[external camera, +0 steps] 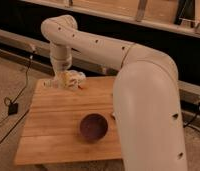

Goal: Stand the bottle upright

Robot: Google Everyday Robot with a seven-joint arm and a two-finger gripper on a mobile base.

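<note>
The bottle (pixel 71 79), small and pale cream-yellow, is at the far left corner of the wooden table (pixel 53 125). It looks tilted or lying rather than upright. My gripper (pixel 58 81) hangs straight down from the white arm over that corner, shut, right at the bottle's right end. The wrist hides where they meet, so I cannot tell whether the bottle is gripped or only touched.
A dark purple bowl (pixel 94 126) stands on the near middle of the table. My arm's thick white link (pixel 148 110) covers the table's right side. A black box and cables (pixel 13 107) lie on the floor to the left. A rail runs behind the table.
</note>
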